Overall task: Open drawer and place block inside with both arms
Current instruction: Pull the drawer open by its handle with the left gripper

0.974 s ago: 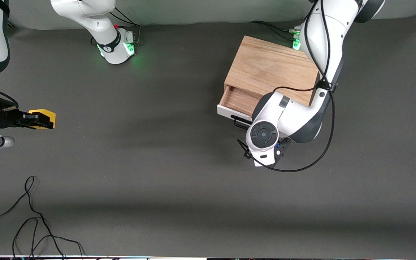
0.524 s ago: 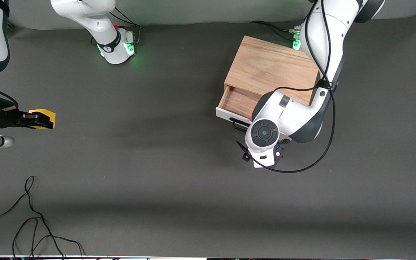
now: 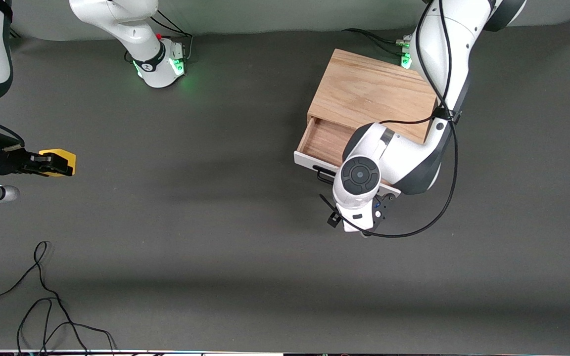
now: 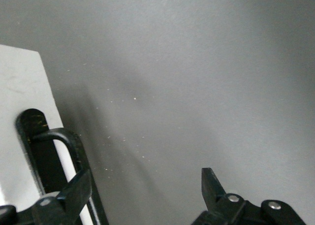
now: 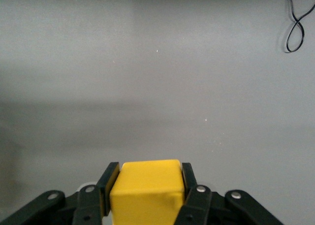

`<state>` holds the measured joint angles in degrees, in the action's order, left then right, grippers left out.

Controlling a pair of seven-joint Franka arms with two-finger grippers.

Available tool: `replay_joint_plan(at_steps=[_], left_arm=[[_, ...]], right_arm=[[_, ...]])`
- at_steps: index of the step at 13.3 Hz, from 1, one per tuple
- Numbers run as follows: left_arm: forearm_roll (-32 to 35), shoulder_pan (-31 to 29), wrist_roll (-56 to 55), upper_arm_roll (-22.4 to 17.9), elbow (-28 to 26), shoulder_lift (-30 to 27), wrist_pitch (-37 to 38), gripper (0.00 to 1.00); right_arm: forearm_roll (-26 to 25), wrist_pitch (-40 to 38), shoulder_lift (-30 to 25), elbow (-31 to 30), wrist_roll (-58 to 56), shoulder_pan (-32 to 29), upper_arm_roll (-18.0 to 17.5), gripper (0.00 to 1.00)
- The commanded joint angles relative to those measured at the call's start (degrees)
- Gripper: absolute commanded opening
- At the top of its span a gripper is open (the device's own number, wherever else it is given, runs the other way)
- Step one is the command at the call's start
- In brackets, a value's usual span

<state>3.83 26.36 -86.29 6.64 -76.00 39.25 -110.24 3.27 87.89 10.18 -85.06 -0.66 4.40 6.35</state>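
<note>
The cabinet [image 3: 373, 94] is set at the left arm's end of the table, its drawer [image 3: 323, 144] pulled partly out. The left gripper [image 4: 142, 193] is spread wide, one finger [image 4: 74, 193] hooked by the handle [image 4: 54, 158]. The block [image 5: 146, 190] is clamped in the right gripper [image 5: 146, 188] above the table's right-arm end.
</note>
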Motion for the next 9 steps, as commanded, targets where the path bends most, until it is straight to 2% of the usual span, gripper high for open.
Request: replay_joint_plan(at_steps=[1,3,6,7,9], left_arm=[[0.8,0.7,0.3,-0.6,3.3,0.8,0.8,1.00],[0.9,0.6,0.4,-0.7,5.5,-0.1,4.9,1.00],[0.9,0.3,4.5,-0.7,12.5,-1.5,16.4,1.00],[0.8,-0.2,7.9,-0.8,14.5,-2.0,19.3,1.00],[0.5,-2.9,20.2,-0.8,15.2,-7.0,26.2,0.99]], right_arm=[[-0.1,-0.3,-1.4,-0.9,0.7,0.3,0.2,0.31],[-0.1,-0.3,-1.4,-0.9,0.7,0.3,0.2,0.31],[-0.1,-0.3,-1.5,-0.9,0.7,0.3,0.2,0.31],[-0.1,-0.3,-1.6,-0.9,0.7,0.4,0.2,0.31],[-0.1,-0.3,-1.7,-1.0,0.9,0.9,0.1,0.31]])
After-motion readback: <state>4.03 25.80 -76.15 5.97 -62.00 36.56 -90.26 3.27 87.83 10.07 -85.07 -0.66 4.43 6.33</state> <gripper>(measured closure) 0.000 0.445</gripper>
